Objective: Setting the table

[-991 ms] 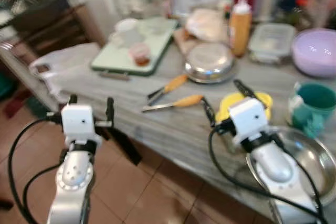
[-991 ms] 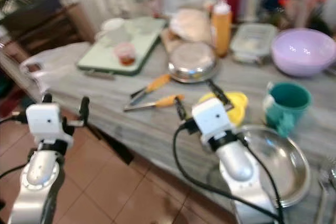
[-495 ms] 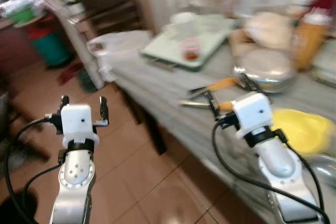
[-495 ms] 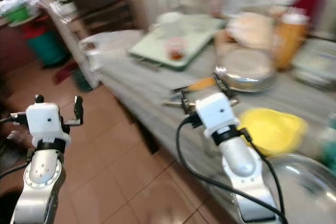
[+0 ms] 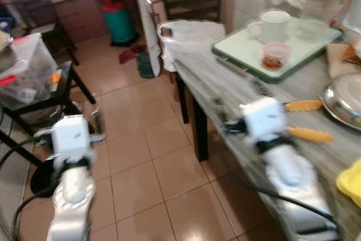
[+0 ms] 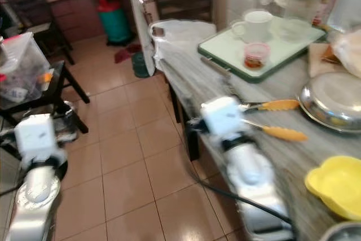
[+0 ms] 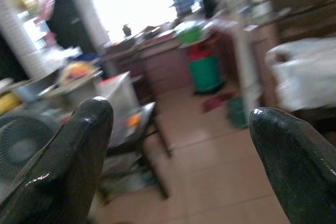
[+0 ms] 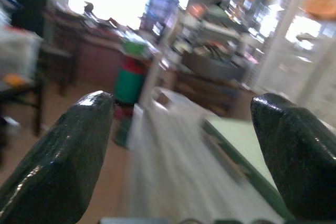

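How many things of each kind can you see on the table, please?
Knives with orange handles: 2
Trays: 1
Mugs: 1
Small red cups: 1
Metal lids: 1
Yellow bowls: 1
Plastic bags: 1
Total: 8

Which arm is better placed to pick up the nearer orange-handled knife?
Right. The right gripper is open over the table beside the nearer orange-handled knife; the left gripper is over the floor.

The two head views look forward and down from above, sharing the table (image 5: 225, 91) on the right and tiled floor (image 5: 135, 162) on the left. Each wrist view looks level along its own fingers across the room.
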Robot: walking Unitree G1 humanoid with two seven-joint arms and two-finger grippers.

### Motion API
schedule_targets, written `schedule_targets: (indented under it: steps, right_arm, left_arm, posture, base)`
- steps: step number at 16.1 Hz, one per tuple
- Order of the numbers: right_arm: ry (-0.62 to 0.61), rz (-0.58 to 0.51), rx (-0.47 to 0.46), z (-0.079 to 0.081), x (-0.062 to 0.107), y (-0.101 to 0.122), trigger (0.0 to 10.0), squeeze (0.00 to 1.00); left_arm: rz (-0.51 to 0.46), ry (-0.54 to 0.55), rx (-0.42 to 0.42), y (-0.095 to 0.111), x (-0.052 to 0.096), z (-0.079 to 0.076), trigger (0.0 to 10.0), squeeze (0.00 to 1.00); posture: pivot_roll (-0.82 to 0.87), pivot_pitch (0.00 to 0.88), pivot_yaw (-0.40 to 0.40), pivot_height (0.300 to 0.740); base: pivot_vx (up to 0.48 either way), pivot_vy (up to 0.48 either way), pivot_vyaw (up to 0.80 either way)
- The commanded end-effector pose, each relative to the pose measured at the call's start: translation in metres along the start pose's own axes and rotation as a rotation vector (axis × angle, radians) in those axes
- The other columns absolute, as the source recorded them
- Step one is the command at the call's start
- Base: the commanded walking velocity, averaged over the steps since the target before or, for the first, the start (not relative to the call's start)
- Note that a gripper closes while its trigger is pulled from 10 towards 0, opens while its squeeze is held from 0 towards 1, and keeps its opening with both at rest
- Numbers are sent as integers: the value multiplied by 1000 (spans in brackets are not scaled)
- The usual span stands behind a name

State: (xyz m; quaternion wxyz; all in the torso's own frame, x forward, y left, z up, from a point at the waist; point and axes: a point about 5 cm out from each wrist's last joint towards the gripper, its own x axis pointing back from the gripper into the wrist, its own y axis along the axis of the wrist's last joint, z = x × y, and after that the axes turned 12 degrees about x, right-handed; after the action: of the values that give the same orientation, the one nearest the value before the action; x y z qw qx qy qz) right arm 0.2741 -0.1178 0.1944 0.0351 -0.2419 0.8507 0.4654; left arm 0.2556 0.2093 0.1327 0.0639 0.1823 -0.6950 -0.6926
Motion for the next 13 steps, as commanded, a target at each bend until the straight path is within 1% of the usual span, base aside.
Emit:
schedule_targets:
  steps: [1, 2, 3, 4, 6, 8, 11, 13]
  right_arm:
    - [10, -4, 3, -2, -2, -1, 10000, 0]
    - [17, -11, -7, -1, -5, -1, 10000, 0]
    - [25, -17, -16, 0, -7, 0, 10000, 0]
    - [38, -23, -22, 1, -10, 0, 10000, 0]
    - [59, -34, -30, 3, -13, 1, 10000, 0]
    - [95, -60, -38, 6, -21, 4, 10000, 0]
    - [140, -87, -51, 9, -30, 5, 10000, 0]
    - [152, -90, -60, 12, -31, 5, 10000, 0]
  left_arm:
    - [-11, 18, -8, 2, 1, 1, 10000, 0]
    - [-16, 28, -9, 3, 3, 1, 10000, 0]
    - [-19, 43, -10, 3, 4, 2, 10000, 0]
    - [-27, 57, -10, 4, 6, 3, 10000, 0]
    - [-35, 94, -16, 4, 9, 7, 10000, 0]
    - [-29, 148, -3, 2, 18, 10, 10000, 0]
    - [-30, 193, -11, 1, 27, 12, 10000, 0]
    - [-27, 202, -15, 0, 28, 15, 10000, 0]
  posture:
    - [-217, 87, 122, 740]
    - [-199, 84, 102, 740]
    - [-199, 84, 102, 740]
    - [-179, 82, 73, 740]
    - [-172, 80, 61, 740]
    - [-140, 72, 13, 740]
    - [-111, 70, -21, 740]
    - [-98, 70, -26, 740]
  base:
    - [0, 0, 606]
    - [0, 0, 0]
    - [0, 0, 0]
    - [0, 0, 0]
    - [0, 0, 0]
    - [0, 0, 0]
    - [0, 0, 0]
    - [0, 0, 0]
